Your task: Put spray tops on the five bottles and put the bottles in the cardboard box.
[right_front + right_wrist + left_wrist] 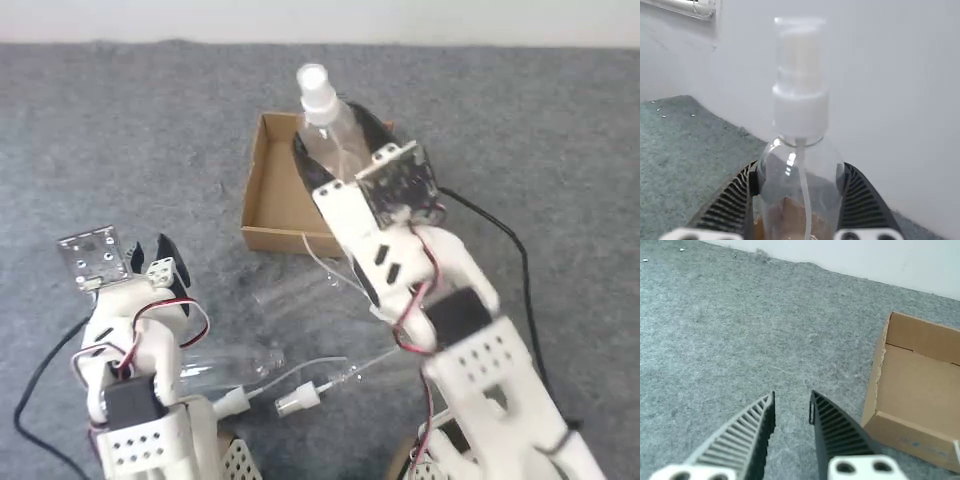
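My right gripper [340,152] is shut on a clear bottle [335,135] that carries a white spray top [314,84], held upright over the cardboard box [272,200]. In the right wrist view the bottle [800,185] sits between the two black fingers [730,205], its spray top [799,100] above them. My left gripper [152,255] stands open at the left over bare carpet, away from the box. The left wrist view shows its gripper [792,407] holding nothing, with the box [920,390] off to one side. At least three clear bottles [232,365] [290,290] lie on the carpet.
Two loose spray tops [298,401] [232,402] with long dip tubes lie near the front between the arms. Grey carpet [120,140] covers the table. A black cable [515,250] runs beside the right arm.
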### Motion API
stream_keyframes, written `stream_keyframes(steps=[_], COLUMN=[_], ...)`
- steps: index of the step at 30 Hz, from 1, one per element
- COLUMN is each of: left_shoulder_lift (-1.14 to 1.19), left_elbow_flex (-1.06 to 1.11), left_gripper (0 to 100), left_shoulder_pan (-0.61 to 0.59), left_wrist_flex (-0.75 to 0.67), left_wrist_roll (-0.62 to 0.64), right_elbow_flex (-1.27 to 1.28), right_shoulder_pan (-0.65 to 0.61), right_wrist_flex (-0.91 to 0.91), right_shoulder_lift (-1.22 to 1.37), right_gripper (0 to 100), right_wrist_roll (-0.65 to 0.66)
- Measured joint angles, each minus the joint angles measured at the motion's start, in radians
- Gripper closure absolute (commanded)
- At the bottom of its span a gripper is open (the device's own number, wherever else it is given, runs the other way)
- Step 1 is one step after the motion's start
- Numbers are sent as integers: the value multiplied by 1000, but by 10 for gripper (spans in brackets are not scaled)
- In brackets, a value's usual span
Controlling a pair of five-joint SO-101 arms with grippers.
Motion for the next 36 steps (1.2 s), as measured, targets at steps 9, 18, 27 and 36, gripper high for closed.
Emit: stream_keyframes(steps=[9, 18, 27, 36], left_shoulder_lift=[0, 0, 0, 0], left_elbow_flex=[0, 25, 25, 25], left_gripper=[899, 899, 899, 899], left_shoulder_pan=[0, 0, -2, -8], left_wrist_flex=[0, -44, -44, -44], left_wrist_roll=[0, 0, 0, 0], right_elbow_flex=[0, 0, -75, -238], right_shoulder_pan=[-2, -31, -31, -31], right_wrist_flex=[-253, -459, -605, -614], right_shoulder_lift=[241, 443, 658, 872], right_gripper=[944, 944, 944, 944], right_wrist_roll=[0, -6, -161, -167])
